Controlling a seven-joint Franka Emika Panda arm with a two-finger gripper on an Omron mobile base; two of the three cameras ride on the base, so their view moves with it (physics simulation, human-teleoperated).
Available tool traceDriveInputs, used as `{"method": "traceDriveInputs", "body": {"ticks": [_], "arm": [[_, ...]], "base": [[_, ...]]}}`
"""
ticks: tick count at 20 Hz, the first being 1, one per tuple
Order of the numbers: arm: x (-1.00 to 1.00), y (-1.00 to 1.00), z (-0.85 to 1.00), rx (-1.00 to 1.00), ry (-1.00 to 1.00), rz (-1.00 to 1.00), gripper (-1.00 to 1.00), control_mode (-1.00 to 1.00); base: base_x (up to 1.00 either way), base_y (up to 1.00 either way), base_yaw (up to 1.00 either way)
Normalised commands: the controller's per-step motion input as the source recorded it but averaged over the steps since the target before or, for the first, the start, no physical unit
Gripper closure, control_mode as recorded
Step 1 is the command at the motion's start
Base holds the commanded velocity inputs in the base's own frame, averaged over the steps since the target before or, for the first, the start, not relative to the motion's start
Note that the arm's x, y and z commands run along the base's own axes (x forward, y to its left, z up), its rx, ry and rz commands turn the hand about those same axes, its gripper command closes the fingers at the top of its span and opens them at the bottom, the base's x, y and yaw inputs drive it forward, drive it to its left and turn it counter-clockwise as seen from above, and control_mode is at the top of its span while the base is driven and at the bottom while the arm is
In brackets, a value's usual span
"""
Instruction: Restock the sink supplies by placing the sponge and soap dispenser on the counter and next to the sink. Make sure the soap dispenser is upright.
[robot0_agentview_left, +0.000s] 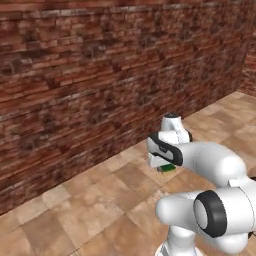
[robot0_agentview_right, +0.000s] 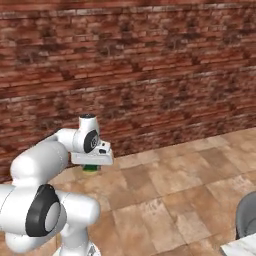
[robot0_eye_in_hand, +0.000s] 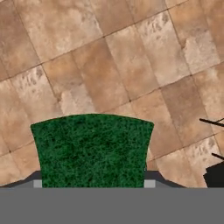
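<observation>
Sponge in transit, no sink in sight.
The hand (robot0_agentview_right: 91, 165) pinches the flat yellow sponge with its dark green scouring layer (robot0_eye_in_hand: 92, 151), carrying it above the tan tiled floor (robot0_eye_in_hand: 109, 65) near the red brick wall (robot0_agentview_left: 100, 65); next, I judge, the base must reach the sink's desk before release.

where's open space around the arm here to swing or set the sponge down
Bare brown tiled floor spreads between the white arm and the red brick wall, and off to the arm's right. The tight spot is under the claw, shut on the green-topped rectangular sponge, close to the wall's foot. A grey object edges the right base view's lower right corner.
</observation>
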Motion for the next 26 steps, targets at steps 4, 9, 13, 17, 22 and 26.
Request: {"method": "traceDriveInputs", "body": {"ticks": [4,9,13,17,22,26], "arm": [[0.0,0.0,0.0,0.0,0.0,0.0,1.0,1.0],[0.0,0.0,0.0,0.0,0.0,0.0,1.0,1.0],[0.0,0.0,0.0,0.0,0.0,0.0,1.0,1.0],[0.0,0.0,0.0,0.0,0.0,0.0,1.0,1.0],[0.0,0.0,0.0,0.0,0.0,0.0,1.0,1.0],[0.0,0.0,0.0,0.0,0.0,0.0,1.0,1.0]], "base": [[0.94,0.36,-0.68],[0.94,0.33,-0.68],[0.97,0.28,-0.67],[0.96,0.22,-0.67],[0.99,0.24,-0.65],[1.0,0.26,-0.62]]}}
